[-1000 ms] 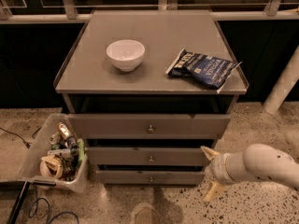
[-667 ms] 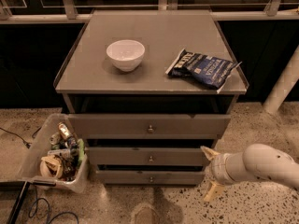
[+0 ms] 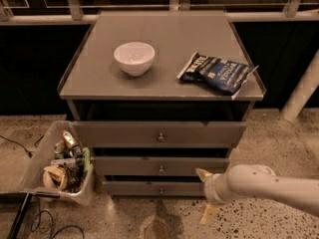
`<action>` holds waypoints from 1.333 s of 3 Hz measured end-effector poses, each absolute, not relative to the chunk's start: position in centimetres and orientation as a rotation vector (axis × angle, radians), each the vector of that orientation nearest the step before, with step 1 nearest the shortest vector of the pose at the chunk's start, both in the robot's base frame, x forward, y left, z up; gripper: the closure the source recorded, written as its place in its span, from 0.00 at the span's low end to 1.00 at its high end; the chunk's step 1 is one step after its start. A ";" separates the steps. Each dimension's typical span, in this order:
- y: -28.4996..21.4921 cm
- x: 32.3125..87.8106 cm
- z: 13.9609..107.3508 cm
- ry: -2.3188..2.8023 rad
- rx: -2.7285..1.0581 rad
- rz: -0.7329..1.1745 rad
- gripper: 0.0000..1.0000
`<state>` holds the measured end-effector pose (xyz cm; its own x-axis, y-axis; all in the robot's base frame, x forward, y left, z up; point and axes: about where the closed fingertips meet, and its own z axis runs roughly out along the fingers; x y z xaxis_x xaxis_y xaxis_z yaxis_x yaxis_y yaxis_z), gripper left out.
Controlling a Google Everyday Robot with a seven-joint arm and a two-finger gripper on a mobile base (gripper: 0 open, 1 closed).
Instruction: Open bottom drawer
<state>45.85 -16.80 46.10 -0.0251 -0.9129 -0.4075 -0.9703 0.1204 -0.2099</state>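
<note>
The grey cabinet has three stacked drawers. The bottom drawer (image 3: 149, 188) is the lowest and slimmest, with a small round metal knob (image 3: 161, 190); its flat front stands in line with the cabinet. My gripper (image 3: 205, 194) is at the right end of the bottom drawer's front, to the right of the knob and apart from it. Its two yellowish fingers (image 3: 203, 175) are spread wide, one above and one below, with nothing between them. The white arm (image 3: 264, 183) reaches in from the lower right.
A white bowl (image 3: 134, 58) and a dark blue chip bag (image 3: 217, 72) lie on the cabinet top (image 3: 164, 44). A clear bin (image 3: 60, 163) full of items stands on the floor left of the drawers. Cables lie at the lower left. A white post (image 3: 301, 93) stands at right.
</note>
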 end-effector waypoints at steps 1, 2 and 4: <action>-14.6 45.3 41.6 1.984 -1.853 0.199 0.00; -13.2 45.1 37.9 2.004 -1.825 0.267 0.00; -14.2 47.4 32.6 2.029 -1.667 0.338 0.00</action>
